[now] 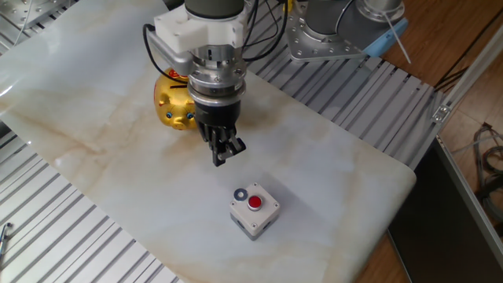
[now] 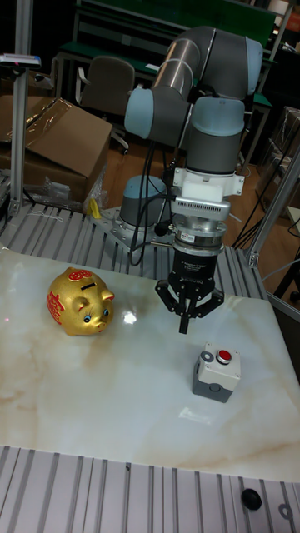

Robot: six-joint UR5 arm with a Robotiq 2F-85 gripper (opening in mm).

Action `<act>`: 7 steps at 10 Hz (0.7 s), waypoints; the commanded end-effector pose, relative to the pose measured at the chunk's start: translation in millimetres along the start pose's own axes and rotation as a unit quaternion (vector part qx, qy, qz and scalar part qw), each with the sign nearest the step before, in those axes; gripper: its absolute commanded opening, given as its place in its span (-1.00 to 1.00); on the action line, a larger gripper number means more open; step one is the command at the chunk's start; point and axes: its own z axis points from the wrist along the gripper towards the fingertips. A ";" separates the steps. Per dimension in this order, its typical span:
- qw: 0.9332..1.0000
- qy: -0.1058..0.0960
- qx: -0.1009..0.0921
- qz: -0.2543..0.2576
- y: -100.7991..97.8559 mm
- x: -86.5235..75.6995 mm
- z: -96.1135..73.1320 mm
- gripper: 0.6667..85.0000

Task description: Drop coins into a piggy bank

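piggy bank (image 2: 77, 301) gold, red marks | coin (image 1: 240, 194) blue-grey | table (image 1: 94, 141) cream marble

A pale marble table (image 1: 118, 181) carries a gold piggy bank (image 1: 174, 104) and grey button box (image 1: 254, 211).

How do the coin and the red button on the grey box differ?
The coin is a dark blue-grey ring with a pale centre; the red button is solid red. The coin lies flat near the box top's corner; the red button sits at its middle and looks slightly raised. Both are small, round, similar in size, and on top of the grey box.
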 end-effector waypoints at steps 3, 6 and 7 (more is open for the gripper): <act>1.000 -0.001 0.000 -0.003 -1.4 -0.7 -3.5 -0.99; 1.000 0.013 0.008 -0.021 -5.6 6.6 -3.7 -0.99; 1.000 0.024 0.003 -0.019 -3.0 12.2 -3.8 -0.99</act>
